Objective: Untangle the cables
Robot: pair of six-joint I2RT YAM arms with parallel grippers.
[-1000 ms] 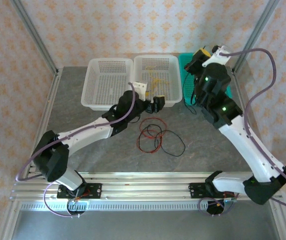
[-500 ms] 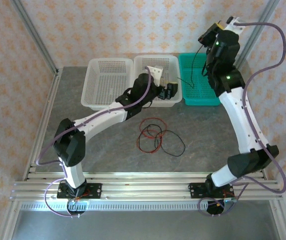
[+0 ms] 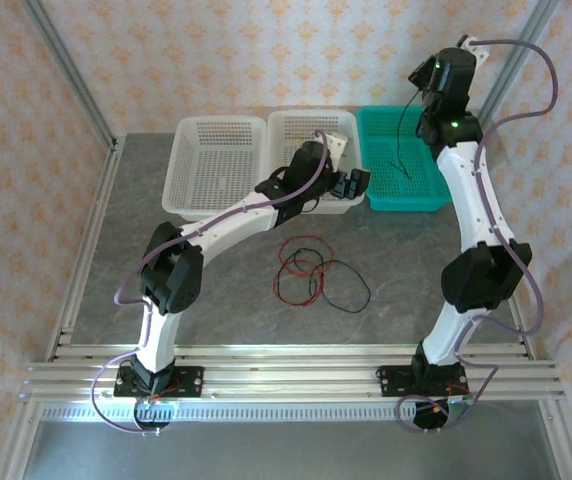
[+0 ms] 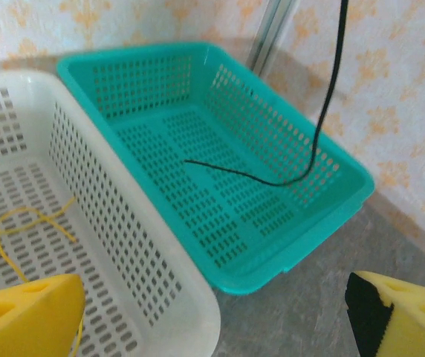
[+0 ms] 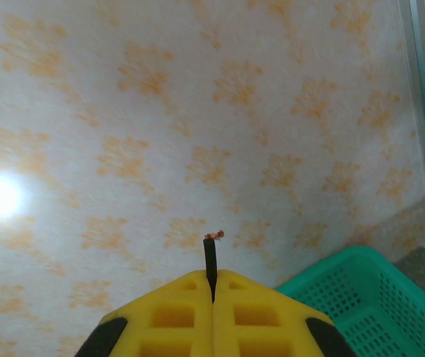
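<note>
Nearest me, the red and black cables lay tangled on the table; I judged them light and limp, best pinched at a free outer loop. Beyond, my left gripper hung wide open by the white basket holding a yellow cable. Farthest, the right gripper pinched a black cable dangling into the teal basket.

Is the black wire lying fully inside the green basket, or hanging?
Partly in. The black wire hangs from the shut right gripper; only its lower end lies on the green basket floor.
</note>
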